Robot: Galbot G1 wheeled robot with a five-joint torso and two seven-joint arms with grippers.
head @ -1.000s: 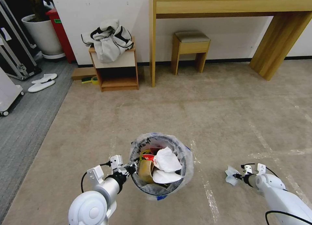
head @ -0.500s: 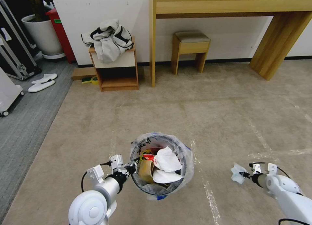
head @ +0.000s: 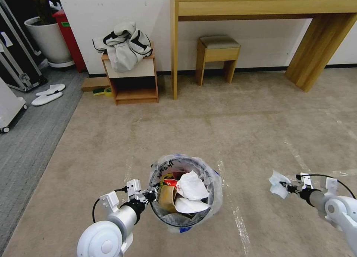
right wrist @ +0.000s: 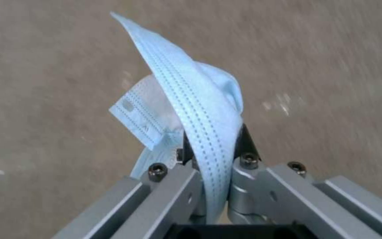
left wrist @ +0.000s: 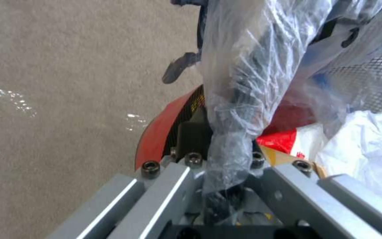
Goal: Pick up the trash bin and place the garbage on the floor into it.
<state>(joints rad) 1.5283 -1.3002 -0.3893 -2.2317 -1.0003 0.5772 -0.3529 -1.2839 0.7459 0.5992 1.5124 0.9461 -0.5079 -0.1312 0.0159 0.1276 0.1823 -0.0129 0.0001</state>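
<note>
The trash bin, small, round and dark with a crinkled clear liner, stands on the beige floor low in the head view. It holds garbage: a brown paper bag, white tissues and a red-and-white wrapper. My left gripper is shut on the bin's near-left rim; the left wrist view shows the dark rim and liner pinched between the fingers. To the bin's right, my right gripper is shut on a light blue face mask, held above the carpet. The mask hangs folded from the right gripper.
A wooden desk, a stool and a low shelf unit with clothes on top line the far wall. Grey ribbed carpet with white slippers lies at the left. Open carpet stretches between me and the furniture.
My right gripper has lifted and swung to the right with the face mask in it. The left gripper and bin have barely shifted.
</note>
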